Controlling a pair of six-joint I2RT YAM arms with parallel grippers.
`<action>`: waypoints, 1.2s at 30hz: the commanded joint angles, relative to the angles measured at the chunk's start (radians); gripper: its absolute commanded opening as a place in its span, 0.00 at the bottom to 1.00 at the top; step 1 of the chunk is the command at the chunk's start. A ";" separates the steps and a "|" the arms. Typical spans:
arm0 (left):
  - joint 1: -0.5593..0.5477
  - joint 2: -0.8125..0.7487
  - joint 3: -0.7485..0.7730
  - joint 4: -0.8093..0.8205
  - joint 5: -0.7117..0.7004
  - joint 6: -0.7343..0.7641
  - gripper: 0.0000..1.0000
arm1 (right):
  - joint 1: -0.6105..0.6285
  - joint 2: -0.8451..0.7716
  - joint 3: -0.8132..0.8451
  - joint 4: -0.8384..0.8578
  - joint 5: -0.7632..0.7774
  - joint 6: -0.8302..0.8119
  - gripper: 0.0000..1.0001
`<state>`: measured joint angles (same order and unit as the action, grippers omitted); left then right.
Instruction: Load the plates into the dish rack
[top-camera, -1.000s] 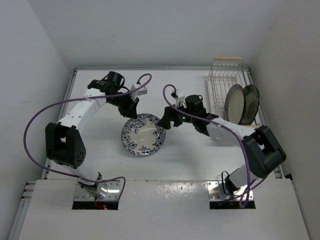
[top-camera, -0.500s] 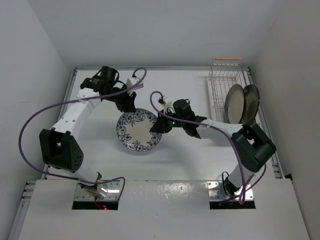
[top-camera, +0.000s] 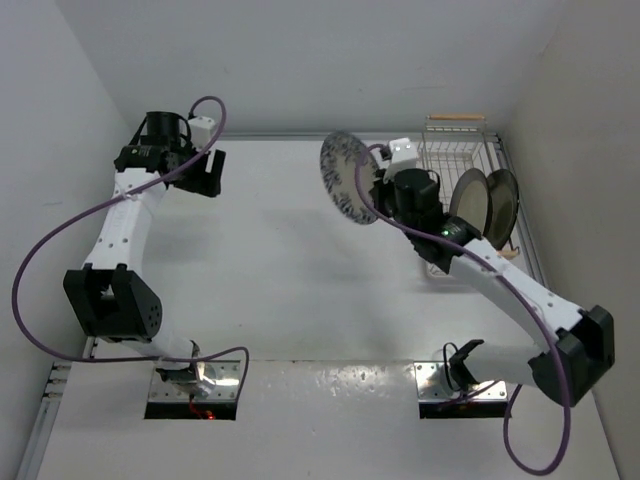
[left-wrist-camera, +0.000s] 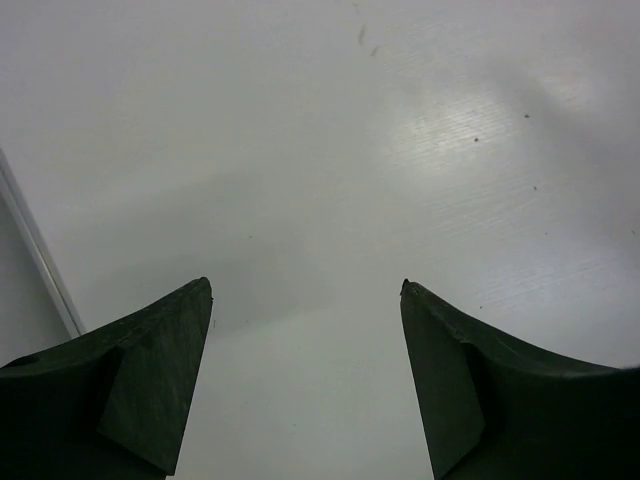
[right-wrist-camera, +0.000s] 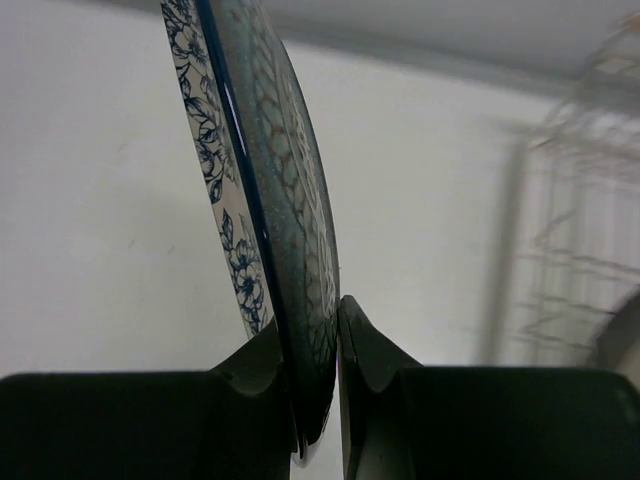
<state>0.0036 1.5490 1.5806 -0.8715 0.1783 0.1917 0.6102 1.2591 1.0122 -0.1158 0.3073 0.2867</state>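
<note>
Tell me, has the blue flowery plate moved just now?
Yes. The blue floral plate left mid-table and now stands on edge in the right gripper, nearer the dish rack.

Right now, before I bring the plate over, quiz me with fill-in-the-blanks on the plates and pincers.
The right pincer is shut on the blue floral plate, held on edge to the ___ of the dish rack in the top view.
The cream plates already standing in the rack number ___.
The left pincer stands ___, holding nothing.
Missing words: left; two; open.
</note>
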 joint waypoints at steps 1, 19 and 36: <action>0.021 -0.059 -0.017 0.032 -0.045 -0.063 0.80 | -0.001 -0.121 0.117 0.171 0.368 -0.159 0.00; 0.062 -0.078 -0.070 0.042 0.021 -0.063 0.80 | -0.171 -0.271 -0.087 0.182 0.630 -0.331 0.00; 0.062 -0.078 -0.088 0.042 0.030 -0.063 0.80 | -0.388 -0.242 -0.152 -0.076 0.280 0.011 0.00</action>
<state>0.0555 1.5105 1.4982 -0.8471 0.1967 0.1448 0.2211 1.0317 0.8318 -0.3054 0.6163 0.2245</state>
